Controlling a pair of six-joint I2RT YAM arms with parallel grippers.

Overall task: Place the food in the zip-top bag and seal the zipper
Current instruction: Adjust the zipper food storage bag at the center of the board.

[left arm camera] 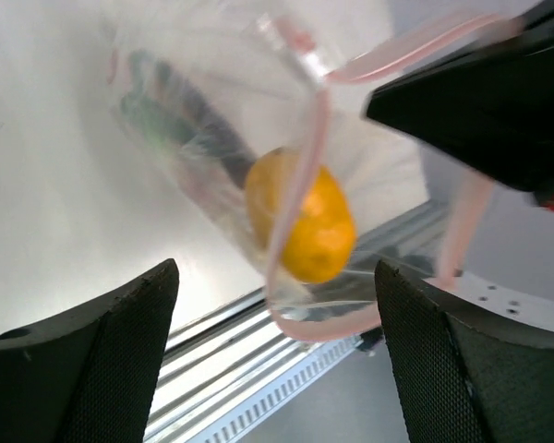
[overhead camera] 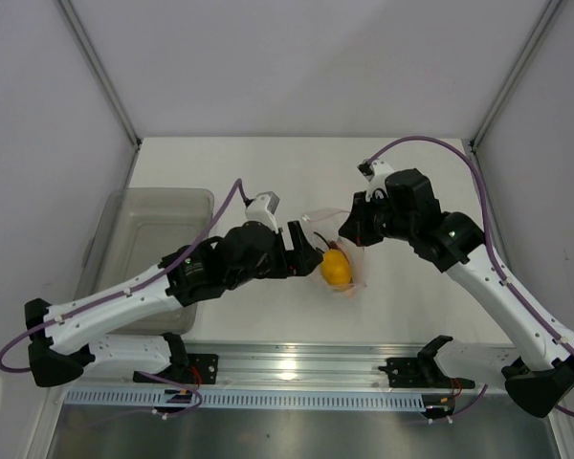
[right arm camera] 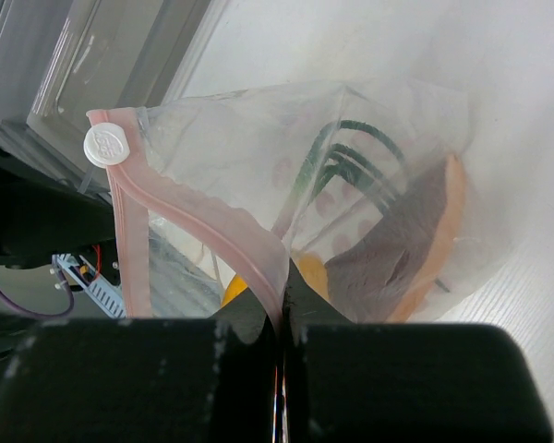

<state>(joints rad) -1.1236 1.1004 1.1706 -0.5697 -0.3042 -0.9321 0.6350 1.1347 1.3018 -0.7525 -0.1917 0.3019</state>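
Bag (overhead camera: 359,258): clear pouch at the centre of the top view, between the two grippers. Its mouth gapes in a loop toward the left gripper.
Zipper (right arm camera: 192,221): pink strip along the mouth, unsealed. In the right wrist view it runs from a white disc (right arm camera: 106,145) at upper left down to lower centre.
Lemon (left arm camera: 305,221): yellow-orange, inside the bag just within the mouth. One side of the zipper crosses in front of it at the centre of the left wrist view. In the top view it shows just right of the left gripper.
Stems (right arm camera: 351,152): thin, green, inside the bag, upper centre of the right wrist view.
Dark piece (right arm camera: 388,263): brown-red with an orange edge, inside the bag, right of centre, below the stems.
Right gripper (right arm camera: 282,318): jaws pressed together, pinching the zipper at one side of the mouth, at the bottom centre of its own view.
Left gripper (left arm camera: 275,277): jaws spread wide, pads (left arm camera: 120,351) gripping nothing. The mouth and lemon lie just ahead.
Bin (overhead camera: 158,206): translucent grey, left of the top view, well apart from the bag.
Table (overhead camera: 268,163): white, beneath everything.
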